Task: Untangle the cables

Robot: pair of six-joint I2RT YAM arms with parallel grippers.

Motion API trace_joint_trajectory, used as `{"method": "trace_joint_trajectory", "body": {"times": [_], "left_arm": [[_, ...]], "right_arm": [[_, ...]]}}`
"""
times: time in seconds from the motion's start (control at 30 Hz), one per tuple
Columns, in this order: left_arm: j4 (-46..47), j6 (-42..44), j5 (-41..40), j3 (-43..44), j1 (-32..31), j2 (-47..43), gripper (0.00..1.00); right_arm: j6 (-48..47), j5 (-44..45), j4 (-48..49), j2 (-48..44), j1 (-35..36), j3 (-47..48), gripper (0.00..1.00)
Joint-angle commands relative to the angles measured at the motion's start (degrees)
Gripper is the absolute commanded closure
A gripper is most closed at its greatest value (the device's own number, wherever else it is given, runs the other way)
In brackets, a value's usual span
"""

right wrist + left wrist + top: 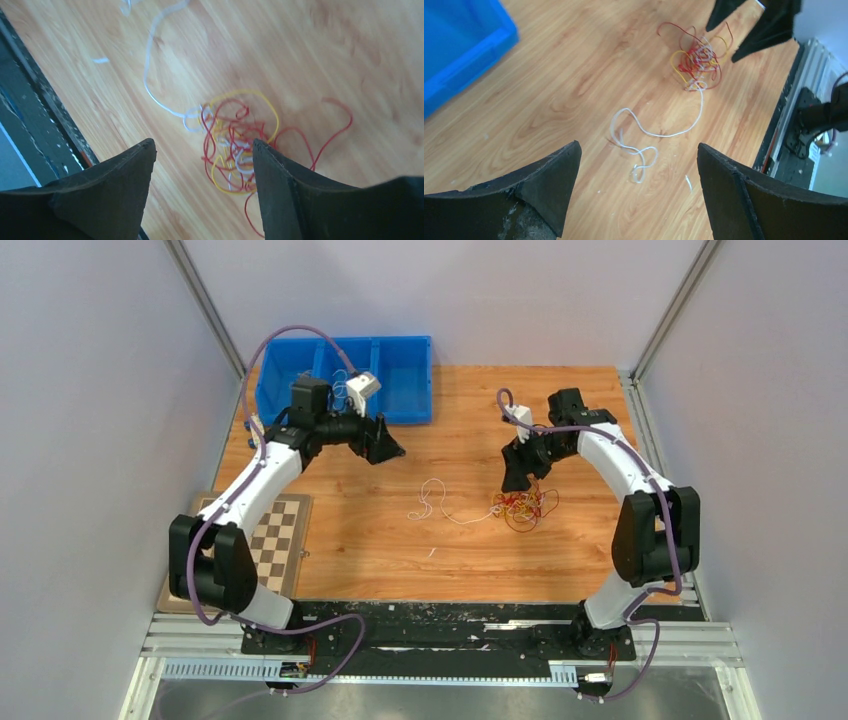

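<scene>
The cables form a tangle of red, yellow and white wires [520,508] [696,62] [235,145] lying on the wooden table right of centre. One long white cable [440,502] [644,135] [155,75] trails leftward out of the tangle in loose curls. My right gripper [518,480] [204,142] hangs open just above the tangle's near-left side, nothing between its fingers; one finger [300,195] hides part of the tangle. My left gripper [385,445] [638,146] is open and empty, raised above the table to the left of the white cable's curled end.
A blue divided bin [400,390] [454,50] stands at the back left. A chessboard [275,535] lies at the front left by the left arm. A short white scrap [432,553] [688,182] rests near the front. The black rail [45,115] borders the near edge.
</scene>
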Motion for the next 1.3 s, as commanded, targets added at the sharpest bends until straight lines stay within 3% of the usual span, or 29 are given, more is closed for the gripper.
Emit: {"method": "trace_joint_trajectory", "body": {"times": [0.0, 0.2, 0.43, 0.57, 0.8, 0.87, 0.93, 0.97, 1.03, 1.17, 1.27], "left_arm": [[-3.6, 6.1, -1.4, 2.0, -6.7, 3.3, 0.07], [-4.0, 8.4, -0.8, 6.3, -16.6, 12.5, 0.11], [5.0, 7.6, -0.2, 5.7, -26.6, 20.5, 0.18], [8.3, 6.4, -2.8, 6.2, -29.7, 25.1, 0.2], [10.6, 4.8, -9.7, 8.6, -31.1, 31.3, 0.28], [10.6, 4.8, -10.2, 9.1, -31.1, 32.2, 0.4], [9.6, 4.8, -10.2, 9.4, -31.1, 32.1, 0.71], [9.1, 4.9, -10.5, 9.5, -31.1, 31.1, 0.92], [8.2, 5.0, -10.1, 7.9, -30.7, 27.7, 1.0], [7.9, 3.1, -6.2, 1.2, -26.5, 15.5, 1.0], [4.1, 2.1, -3.1, -2.4, -18.9, 5.9, 1.0]], "right_arm": [[-2.3, 7.5, -2.4, 1.1, 0.1, -3.5, 0.3], [0.3, 12.9, -0.6, 6.4, -0.1, -6.0, 0.36], [2.5, 12.4, 2.0, 9.5, -0.9, -7.3, 0.64], [3.6, 11.1, 2.0, 10.3, -0.9, -7.0, 0.71], [4.2, 9.9, 2.0, 9.5, -1.0, -8.1, 0.76], [4.3, 10.0, 2.0, 9.2, -1.0, -8.6, 0.78], [4.3, 10.6, 2.1, 9.1, -1.1, -9.0, 0.8], [4.2, 11.3, 2.1, 9.1, -1.2, -9.2, 0.81], [3.7, 13.0, 2.3, 9.2, -1.7, -9.4, 0.85], [2.9, 18.2, 3.7, 10.2, -4.5, -10.1, 0.96], [1.8, 21.9, 4.9, 10.9, -7.1, -11.0, 1.0]]}}
